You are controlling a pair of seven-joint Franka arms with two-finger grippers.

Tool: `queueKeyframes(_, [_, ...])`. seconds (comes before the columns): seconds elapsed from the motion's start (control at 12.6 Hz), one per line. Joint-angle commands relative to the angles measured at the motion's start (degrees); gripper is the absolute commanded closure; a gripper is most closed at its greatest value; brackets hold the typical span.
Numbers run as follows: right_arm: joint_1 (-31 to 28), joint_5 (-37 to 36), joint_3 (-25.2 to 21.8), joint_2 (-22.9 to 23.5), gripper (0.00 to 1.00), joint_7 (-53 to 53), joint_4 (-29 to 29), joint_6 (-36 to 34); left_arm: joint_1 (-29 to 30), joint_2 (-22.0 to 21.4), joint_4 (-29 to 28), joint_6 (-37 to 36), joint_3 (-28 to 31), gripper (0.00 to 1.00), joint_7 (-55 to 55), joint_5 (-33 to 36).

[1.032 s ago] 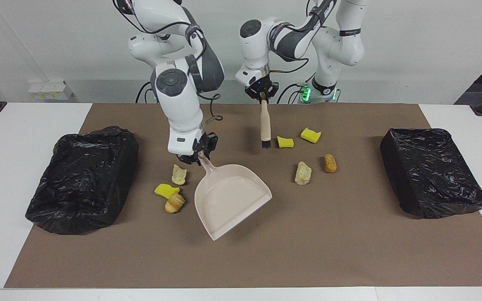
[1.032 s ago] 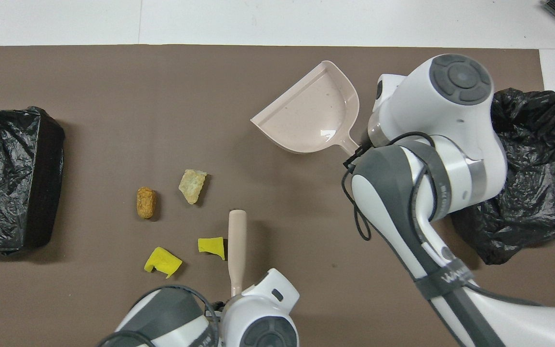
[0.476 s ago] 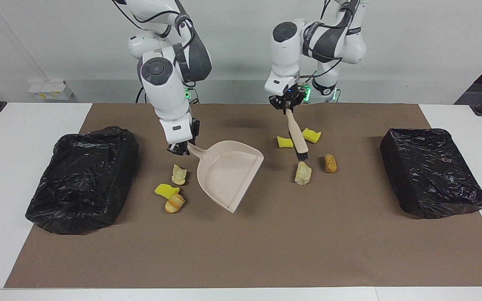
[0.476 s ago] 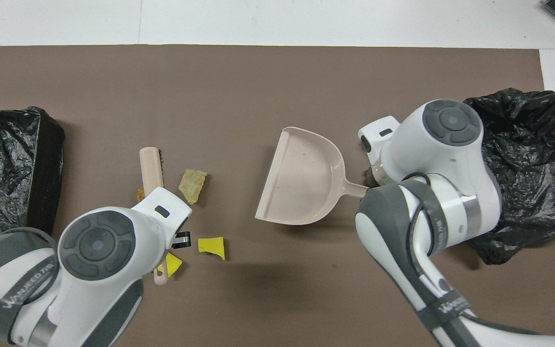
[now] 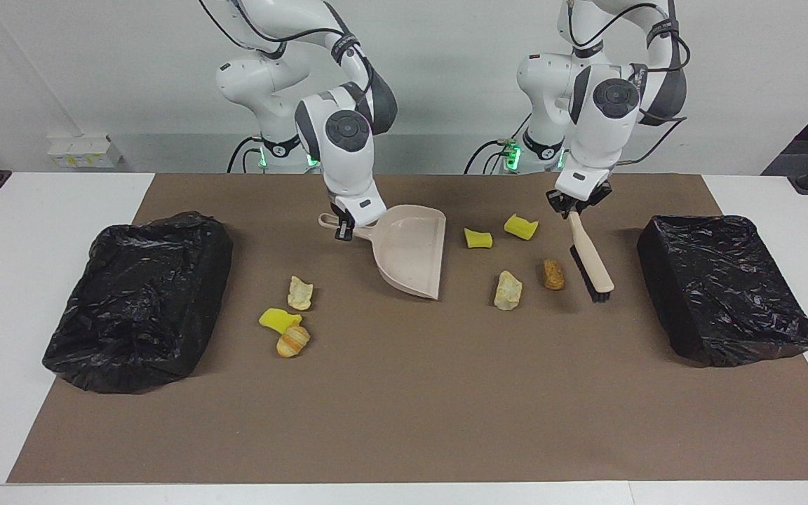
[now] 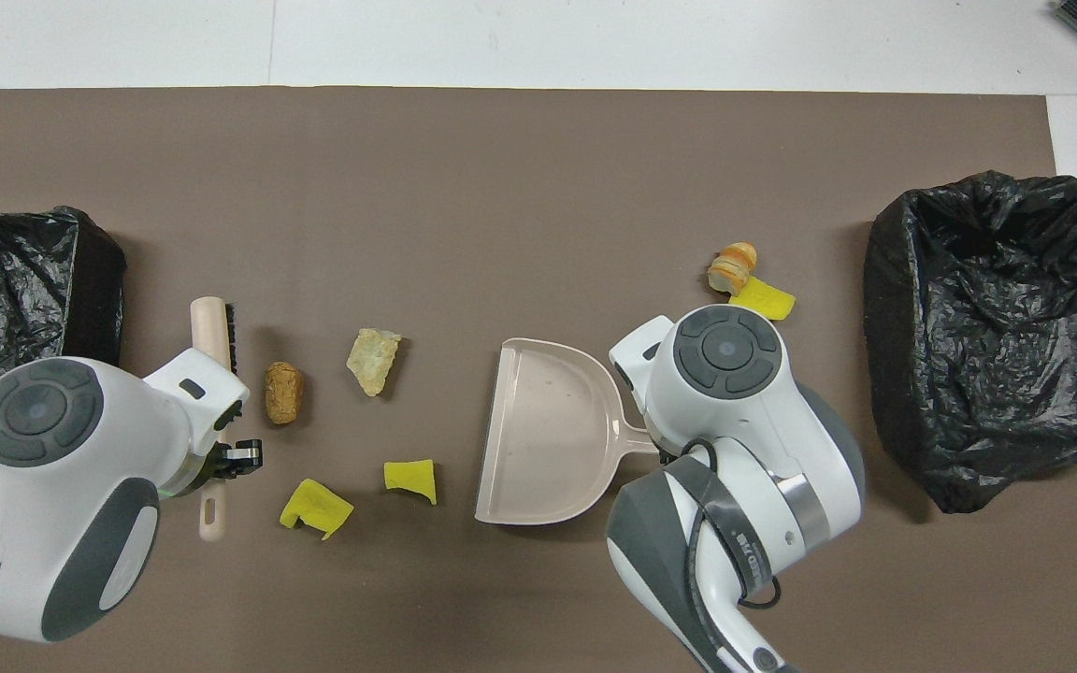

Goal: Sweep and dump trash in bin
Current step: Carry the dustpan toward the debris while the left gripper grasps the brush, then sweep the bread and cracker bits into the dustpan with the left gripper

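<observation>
**Brush and dustpan gripped, scraps loose on the mat**

Left gripper clamped on the brush handle, over the mat toward the left arm's end. Brush slanting down away from the robots, dark bristles facing the brown lump just beside it; whether bristles touch the mat, cannot tell. Black-lined bin near the brush, at the left arm's end of the table.

Right gripper closed on the dustpan handle, near the middle of the mat. Pan tilted, open mouth turned toward the left arm's end, with no scrap inside. Handle end poking out past the gripper toward the right arm's end.

Between pan mouth and brush, four scraps, all apart from one another: two yellow pieces nearer the robots, a cream lump and the brown lump farther out. One yellow piece closest to the pan's mouth, not touching it.

Toward the right arm's end of the pan, three more scraps: a tan lump, then farther from the robots a yellow piece touching a bread-like lump. In the overhead view, only the last two visible past the right arm; tan lump hidden beneath it.

Second black-lined bin at the right arm's end, well apart from the pan, near those three scraps.
</observation>
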Motion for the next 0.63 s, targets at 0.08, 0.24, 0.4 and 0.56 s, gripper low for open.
queueKeyframes(0.08, [4.83, -3.8, 0.2, 0.05, 1.0, 12.22, -3.34, 5.26, 1.1, -2.25, -8.2, 7.37, -0.92, 1.0, -0.27, 0.71])
queueKeyframes(0.24, [5.18, -3.89, 0.2, 1.2, 1.0, 12.68, -3.34, 6.24, 0.4, 0.2, -8.21, 10.25, -1.01, 1.0, -0.1, 0.71])
queueKeyframes(0.4, [5.97, -3.98, 0.2, 1.81, 1.0, 12.77, -3.34, 6.94, -0.74, 2.92, -7.6, 12.81, -1.19, 1.0, 0.77, 0.8])
queueKeyframes(0.56, [5.98, -3.98, 0.2, 1.82, 1.0, 12.77, -3.34, 6.86, -2.15, 4.87, -6.98, 18.86, -1.19, 1.0, 6.89, 0.62])
